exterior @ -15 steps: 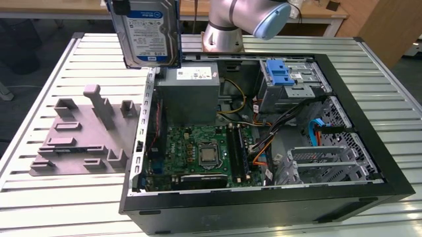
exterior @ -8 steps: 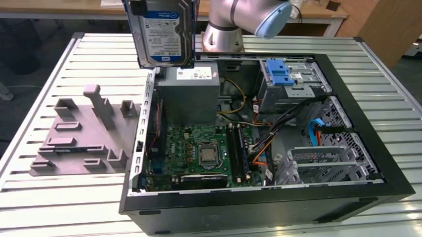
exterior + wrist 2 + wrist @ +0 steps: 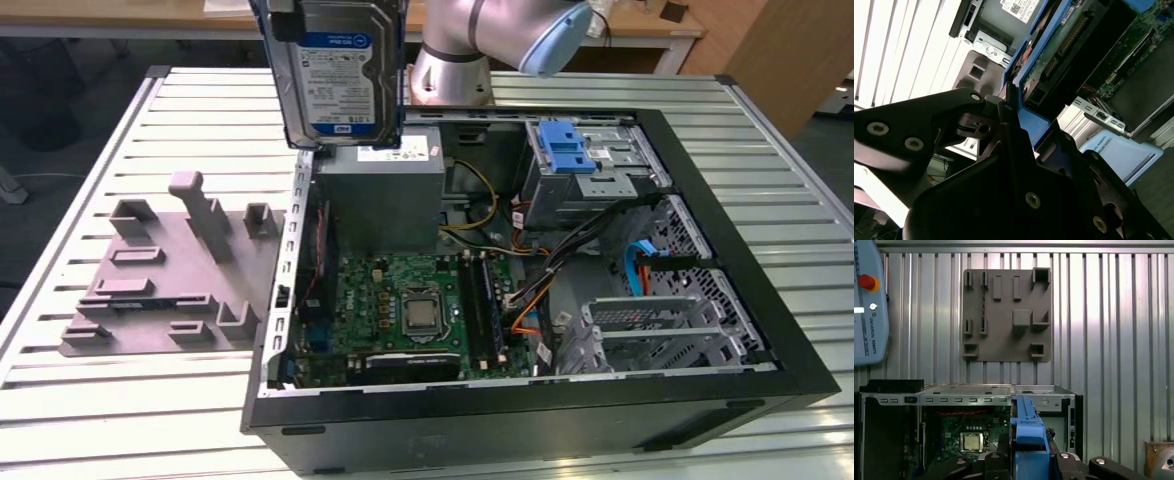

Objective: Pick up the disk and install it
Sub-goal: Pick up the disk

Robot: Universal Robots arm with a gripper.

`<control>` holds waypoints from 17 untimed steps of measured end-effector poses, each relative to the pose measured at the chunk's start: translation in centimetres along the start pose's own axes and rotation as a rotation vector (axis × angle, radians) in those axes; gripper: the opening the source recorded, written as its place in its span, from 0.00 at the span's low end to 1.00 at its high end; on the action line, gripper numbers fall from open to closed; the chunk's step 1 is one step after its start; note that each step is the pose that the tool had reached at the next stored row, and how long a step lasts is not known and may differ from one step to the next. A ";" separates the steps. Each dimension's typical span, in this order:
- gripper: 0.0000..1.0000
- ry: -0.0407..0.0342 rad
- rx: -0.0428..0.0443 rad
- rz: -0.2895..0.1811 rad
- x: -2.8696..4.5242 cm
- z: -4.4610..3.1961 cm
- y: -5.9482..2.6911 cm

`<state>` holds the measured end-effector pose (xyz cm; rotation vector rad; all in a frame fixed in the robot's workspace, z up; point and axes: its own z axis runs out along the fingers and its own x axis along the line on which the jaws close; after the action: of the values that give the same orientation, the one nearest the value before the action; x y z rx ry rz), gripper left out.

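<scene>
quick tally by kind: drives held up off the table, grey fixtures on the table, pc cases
Silver hard drive in blue plastic carrier bracket, held up: 1
Grey moulded plastic holder fixture: 1
Open black metal computer case: 1
Total: 3

The arm (image 3: 461,50) holds its end effector (image 3: 1030,462) raised, clamped on the disk (image 3: 340,70).
</scene>
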<state>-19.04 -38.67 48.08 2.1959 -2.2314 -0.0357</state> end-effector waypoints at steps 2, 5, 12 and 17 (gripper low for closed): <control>0.36 0.0001 0.0000 0.000 0.47 0.02 -0.22; 0.36 -0.0001 0.0002 0.000 1.13 0.07 -1.01; 0.36 0.0000 0.0009 0.000 1.70 0.19 -2.90; 0.36 0.0000 0.0037 0.000 1.98 0.40 -3.87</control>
<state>-15.22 -40.71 47.57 2.1978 -2.2333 -0.0316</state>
